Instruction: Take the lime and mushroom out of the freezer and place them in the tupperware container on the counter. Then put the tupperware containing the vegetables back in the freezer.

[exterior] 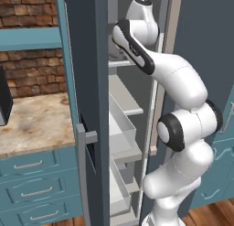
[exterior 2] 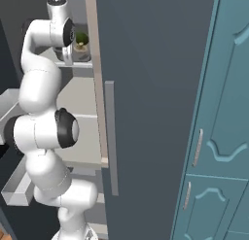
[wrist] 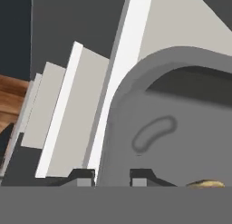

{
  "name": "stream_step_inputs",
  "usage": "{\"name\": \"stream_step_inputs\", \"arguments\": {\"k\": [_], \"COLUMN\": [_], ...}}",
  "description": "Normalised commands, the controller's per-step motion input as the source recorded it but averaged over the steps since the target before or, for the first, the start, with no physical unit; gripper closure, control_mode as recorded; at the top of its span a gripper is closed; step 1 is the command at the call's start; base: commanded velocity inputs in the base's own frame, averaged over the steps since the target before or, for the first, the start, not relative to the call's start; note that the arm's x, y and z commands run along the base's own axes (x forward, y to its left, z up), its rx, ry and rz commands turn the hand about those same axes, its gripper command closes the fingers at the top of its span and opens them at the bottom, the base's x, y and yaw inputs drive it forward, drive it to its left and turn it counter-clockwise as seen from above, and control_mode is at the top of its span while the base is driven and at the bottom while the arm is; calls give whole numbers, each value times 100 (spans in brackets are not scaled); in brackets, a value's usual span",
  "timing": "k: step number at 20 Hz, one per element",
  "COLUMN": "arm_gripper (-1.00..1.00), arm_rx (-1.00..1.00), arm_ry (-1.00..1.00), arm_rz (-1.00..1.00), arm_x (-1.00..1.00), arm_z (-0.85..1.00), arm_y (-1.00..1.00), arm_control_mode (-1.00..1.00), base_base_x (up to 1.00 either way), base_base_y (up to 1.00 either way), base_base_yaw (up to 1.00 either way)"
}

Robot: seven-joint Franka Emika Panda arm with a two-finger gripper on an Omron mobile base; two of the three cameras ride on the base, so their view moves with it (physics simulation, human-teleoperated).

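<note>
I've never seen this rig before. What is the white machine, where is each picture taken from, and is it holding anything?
The white machine is a jointed robot arm on a driving base, reaching onto an upper shelf of the open freezer. Two pictures come from cameras on the base, behind the arm to its left and right. The third looks along the hand. Its two tips sit on either side of the rim of the grey tupperware container; whether they pinch it is unclear. A tan sliver, probably the mushroom, lies inside the container. The marbled counter is to the left.
</note>
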Motion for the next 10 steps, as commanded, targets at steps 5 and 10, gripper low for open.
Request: {"name": "stream_step_inputs", "arguments": {"k": [5,10], "arm_gripper": [100,-100], "arm_rx": [0,0], "arm_ry": [0,0], "arm_rz": [0,0], "arm_x": [53,29], "arm_z": [-3,0], "arm_y": [1,0], "arm_control_mode": [-100,-100], "base_base_x": [0,0], "base_base_y": [0,0], "base_base_yaw": [0,0]}}
